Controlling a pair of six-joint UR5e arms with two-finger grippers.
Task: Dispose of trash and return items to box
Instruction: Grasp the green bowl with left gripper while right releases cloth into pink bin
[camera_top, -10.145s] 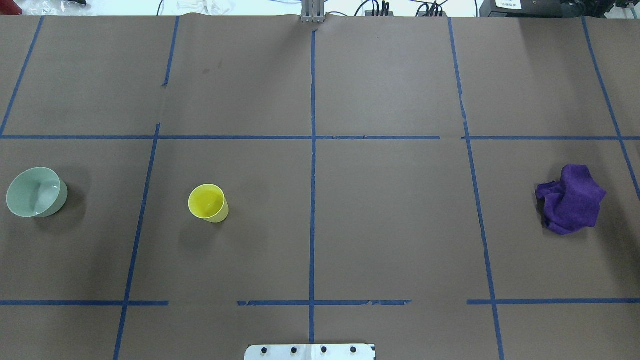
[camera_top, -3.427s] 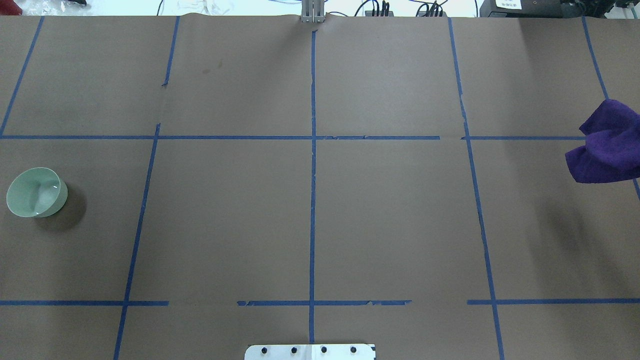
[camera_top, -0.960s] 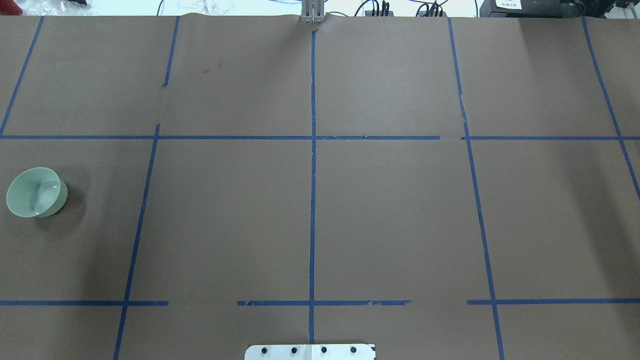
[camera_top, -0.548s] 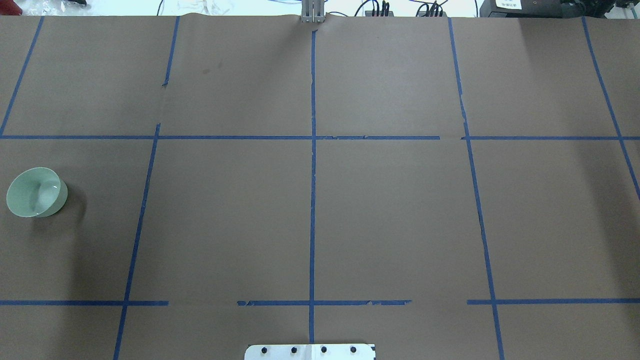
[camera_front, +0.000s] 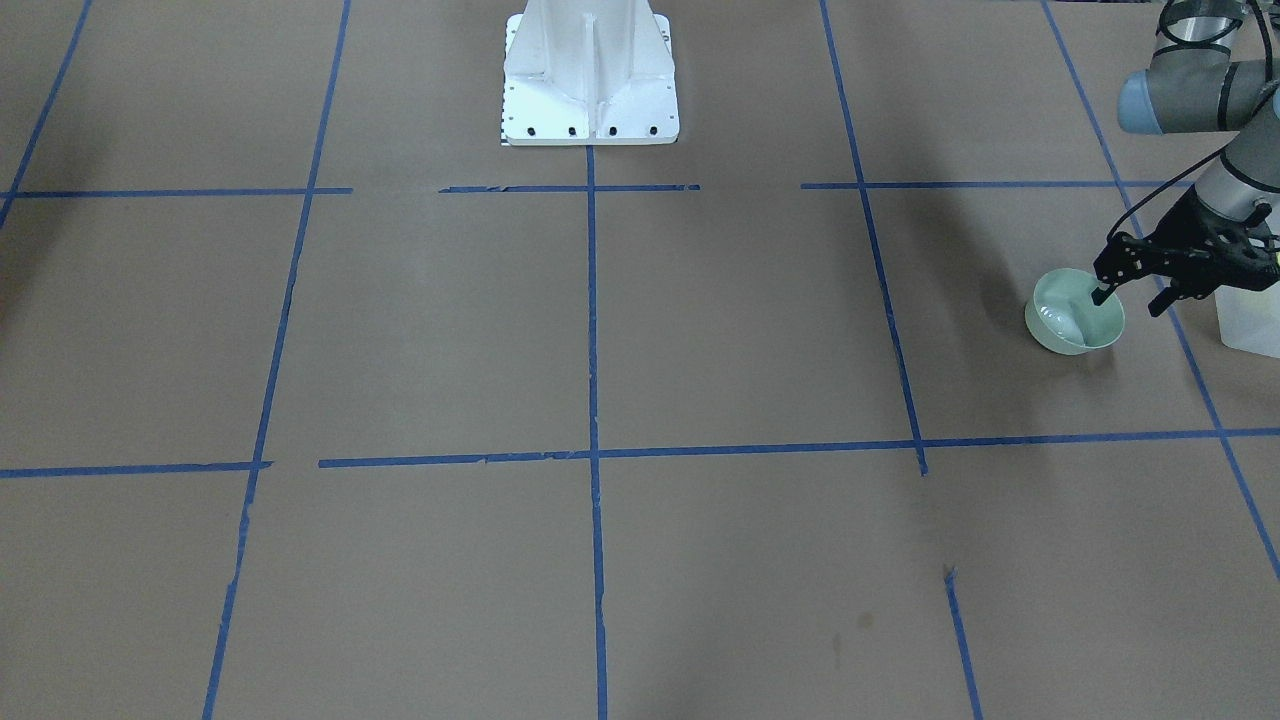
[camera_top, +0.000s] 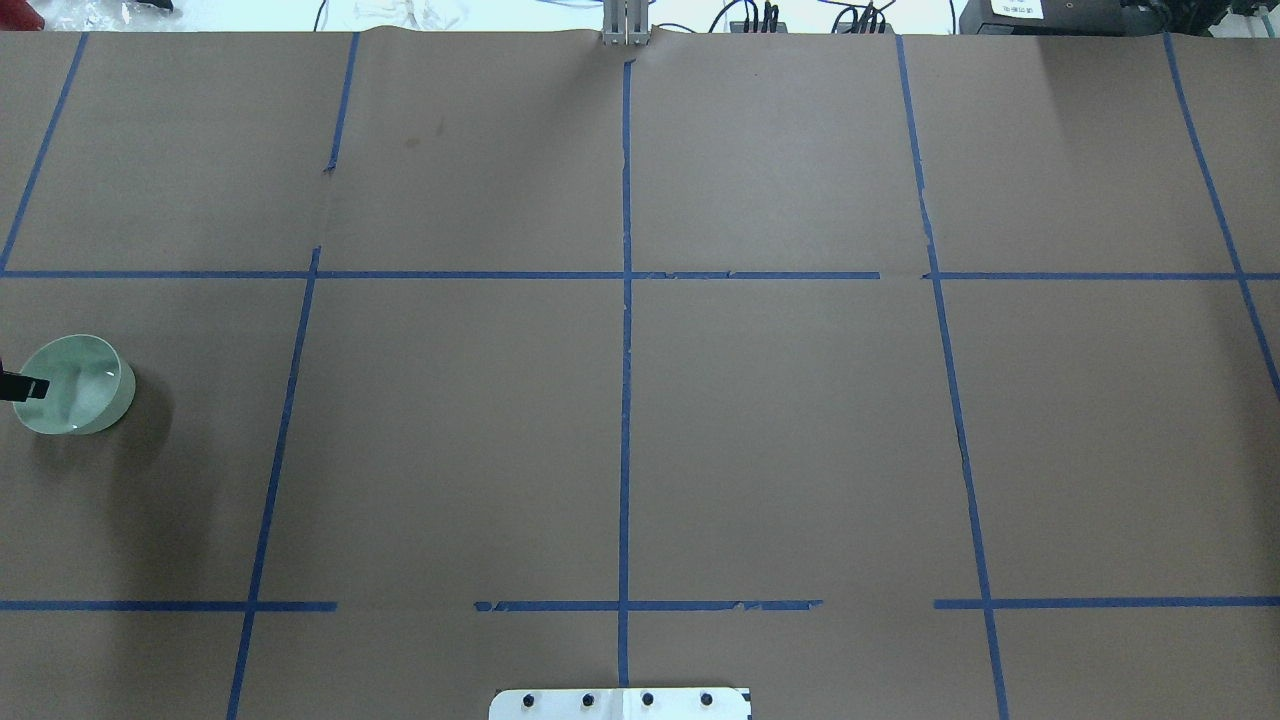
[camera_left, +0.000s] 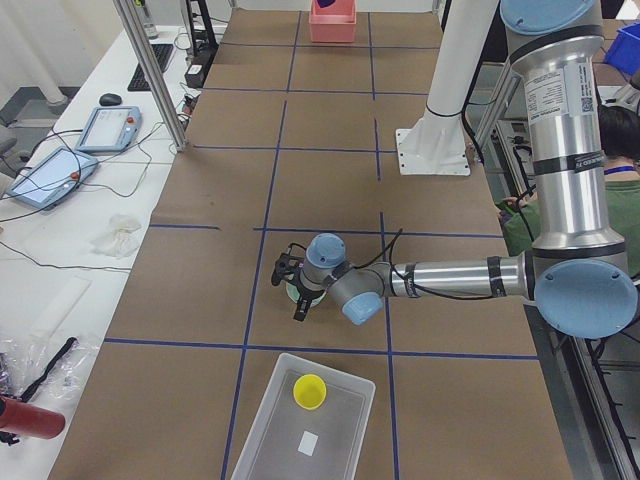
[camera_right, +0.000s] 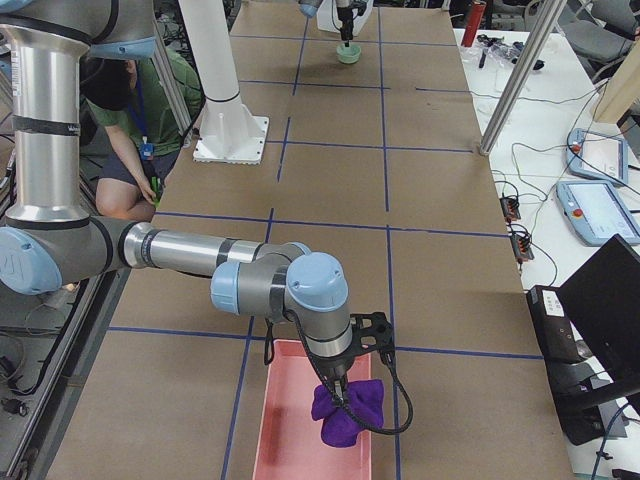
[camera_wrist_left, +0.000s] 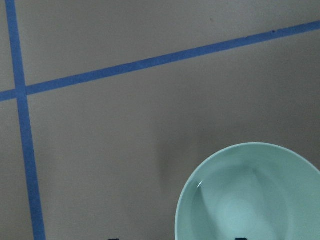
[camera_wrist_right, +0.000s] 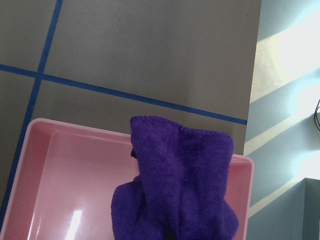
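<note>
The mint-green bowl (camera_front: 1075, 322) stands upright near the table's left end; it also shows in the overhead view (camera_top: 85, 400) and fills the lower right of the left wrist view (camera_wrist_left: 250, 200). My left gripper (camera_front: 1130, 298) is open and straddles the bowl's rim, one finger (camera_top: 25, 388) inside and one outside. The yellow cup (camera_left: 309, 391) stands inside the translucent bin (camera_left: 345, 425) (camera_front: 1250, 325), which is just beyond the bowl. My right gripper (camera_right: 335, 385) is shut on the purple cloth (camera_wrist_right: 180, 185) and holds it over a pink tray (camera_wrist_right: 60, 175).
The white pedestal base (camera_front: 590, 80) stands at the robot's side of the table. Blue tape lines cross the brown table cover. A seated person (camera_right: 140, 110) is beside the table near the robot's base.
My left gripper's finger has come into the overhead view at the bowl's left rim. Earlier, the yellow cup left the table and the purple cloth was carried off to the right.
</note>
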